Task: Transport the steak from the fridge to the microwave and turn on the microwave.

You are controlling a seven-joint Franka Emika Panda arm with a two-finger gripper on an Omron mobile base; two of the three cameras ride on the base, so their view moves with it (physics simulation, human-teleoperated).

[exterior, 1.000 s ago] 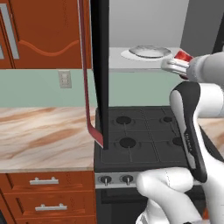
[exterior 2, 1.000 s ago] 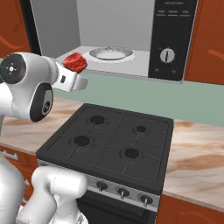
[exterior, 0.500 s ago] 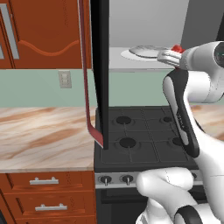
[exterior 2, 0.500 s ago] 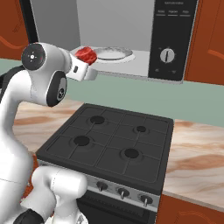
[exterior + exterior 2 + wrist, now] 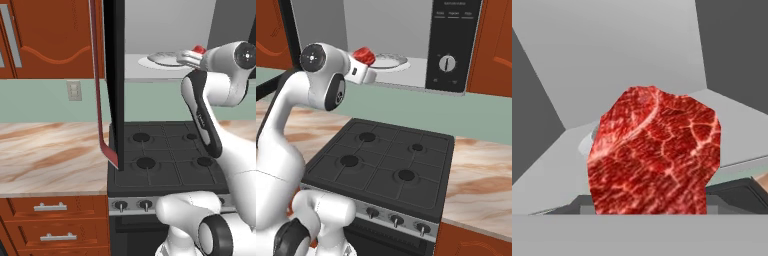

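Steak (image 5: 654, 152) upright in pincer (image 5: 367, 64), long axis vertical

The arm (image 5: 321, 85) is showing glossy white, rounded shells joined by bulbous segments. A dark grey disc with a small pale centre is capping its upper joint, and a larger black-rimmed cap is sitting just below. In the left base view, a long black strip is running down one link. The base (image 5: 200, 225) is bulging white, carrying another dark round cap.
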